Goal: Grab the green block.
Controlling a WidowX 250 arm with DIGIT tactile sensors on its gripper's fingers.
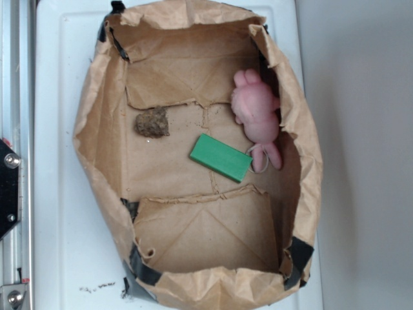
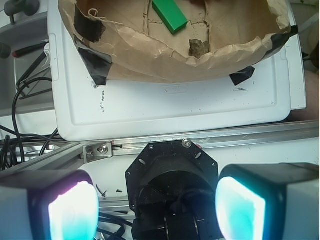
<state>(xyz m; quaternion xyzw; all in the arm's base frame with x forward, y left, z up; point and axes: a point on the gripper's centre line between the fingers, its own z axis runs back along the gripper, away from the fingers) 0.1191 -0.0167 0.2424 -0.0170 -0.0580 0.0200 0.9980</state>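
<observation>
The green block (image 1: 221, 157) lies flat and slanted on the floor of the brown paper bag (image 1: 97, 116), right of middle, beside the pink plush. In the wrist view the green block (image 2: 170, 15) shows at the top edge inside the bag (image 2: 150, 60). My gripper (image 2: 157, 207) hangs well outside the bag, over the robot's black base, with its two glowing cyan pads (image 2: 74, 212) far apart and nothing between them. The gripper does not show in the exterior view.
A pink plush toy (image 1: 257, 113) lies against the bag's right wall. A lumpy brown clump (image 1: 151, 123) sits left of the block, also the clump (image 2: 199, 47). The bag rests on a white tray (image 2: 175, 107). A metal rail (image 2: 210, 141) and cables (image 2: 25, 95) lie near the base.
</observation>
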